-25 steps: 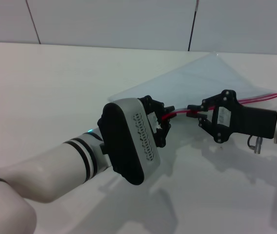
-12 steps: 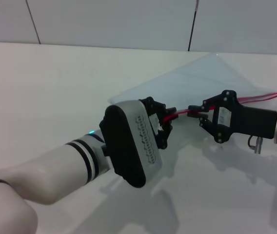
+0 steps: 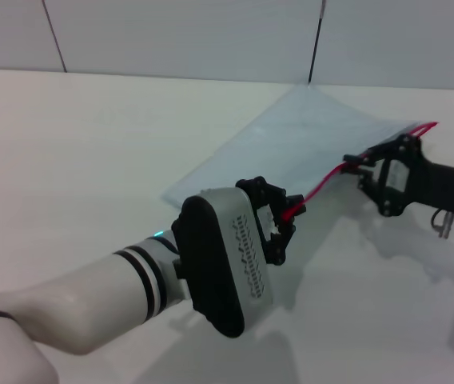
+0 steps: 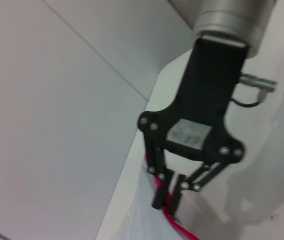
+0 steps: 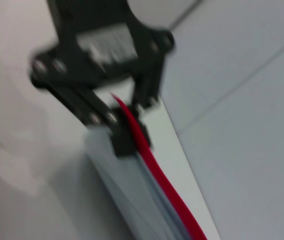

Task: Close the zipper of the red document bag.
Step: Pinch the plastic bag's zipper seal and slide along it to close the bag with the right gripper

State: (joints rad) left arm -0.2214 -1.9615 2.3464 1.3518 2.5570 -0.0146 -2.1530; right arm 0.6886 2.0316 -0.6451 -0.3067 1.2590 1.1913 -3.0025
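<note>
The red document bag (image 3: 291, 132) lies partly on the white table, a pale translucent sheet. Its zipper (image 3: 323, 178) is a thin red strip stretched taut between both grippers and lifted off the table. My left gripper (image 3: 288, 214) is shut on the strip's near end; the right wrist view shows this left gripper (image 5: 132, 125) pinching the zipper (image 5: 167, 192). My right gripper (image 3: 360, 165) is shut on the zipper farther along, toward the bag's far right corner. In the left wrist view this right gripper (image 4: 166, 202) has the red zipper (image 4: 179, 227) between its fingertips.
The white table (image 3: 91, 144) spreads left and toward the front. A grey panelled wall (image 3: 187, 36) rises behind its far edge. My left forearm (image 3: 107, 288) crosses the front left of the table.
My right gripper has slid right and away along the zipper, widening the gap to the left gripper. The bag has shifted and swung; the left gripper moved slightly nearer and right.
</note>
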